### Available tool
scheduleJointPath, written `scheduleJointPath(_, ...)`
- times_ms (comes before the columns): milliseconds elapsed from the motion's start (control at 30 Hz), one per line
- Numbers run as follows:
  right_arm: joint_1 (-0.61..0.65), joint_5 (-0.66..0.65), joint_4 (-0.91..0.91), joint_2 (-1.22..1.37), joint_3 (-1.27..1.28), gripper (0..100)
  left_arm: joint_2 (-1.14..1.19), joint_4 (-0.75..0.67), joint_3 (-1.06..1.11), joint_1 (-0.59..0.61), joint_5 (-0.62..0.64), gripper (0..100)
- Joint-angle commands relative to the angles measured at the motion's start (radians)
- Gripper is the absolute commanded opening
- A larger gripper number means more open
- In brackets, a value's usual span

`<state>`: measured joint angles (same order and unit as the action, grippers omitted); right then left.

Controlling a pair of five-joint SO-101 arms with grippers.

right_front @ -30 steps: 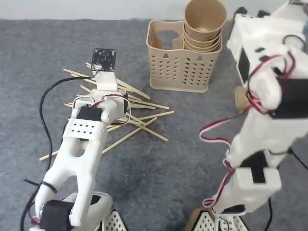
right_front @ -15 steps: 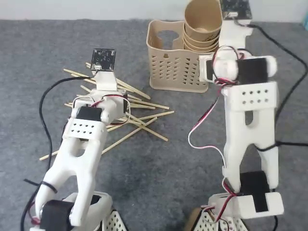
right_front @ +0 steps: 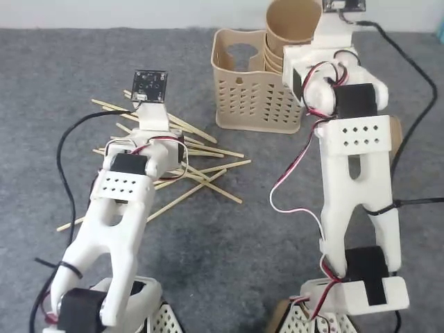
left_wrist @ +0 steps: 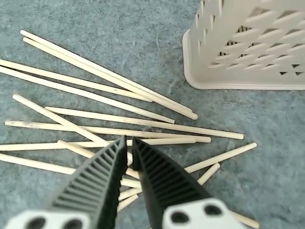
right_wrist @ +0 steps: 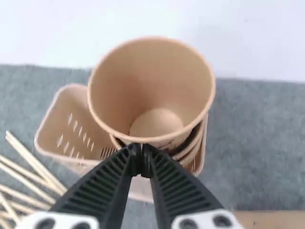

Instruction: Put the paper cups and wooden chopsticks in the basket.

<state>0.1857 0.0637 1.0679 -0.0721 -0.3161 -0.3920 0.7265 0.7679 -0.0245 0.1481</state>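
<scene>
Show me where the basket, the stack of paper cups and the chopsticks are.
basket (right_front: 253, 104), high view, its perforated front wall.
stack of paper cups (right_wrist: 143, 81), right wrist view, inner wall of the top cup.
chopsticks (left_wrist: 143, 123), left wrist view, middle of one stick.

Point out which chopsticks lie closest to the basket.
The two side-by-side chopsticks whose tips end just short of the basket's corner; the others stop farther off.

Tan cups (right_front: 295, 24), beige perforated basket (right_front: 250, 104), pale wooden chopsticks (left_wrist: 143, 123) (speckled grey carpet (right_front: 229, 257)).
</scene>
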Motion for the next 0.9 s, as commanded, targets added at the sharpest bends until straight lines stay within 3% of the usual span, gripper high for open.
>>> scheduleJointPath(0,-0.035,-0.021,-0.056,-0.007,-0.008,0.9,-0.044,-0.021,-0.007,-0.006,-0.011,2)
scheduleJointPath(467,-0.045,-0.014,-0.105,-0.133,-0.020,0.8,-0.044,-0.023,-0.007,-0.006,-0.011,2)
scheduleJointPath(700,-0.051,-0.020,-0.197,-0.021,-0.018,0.8,-0.044,-0.023,-0.007,-0.006,-0.011,2)
scheduleJointPath(867,-0.053,-0.012,-0.160,0.067,-0.017,0.8,-0.044,-0.023,-0.007,-0.006,-0.011,2)
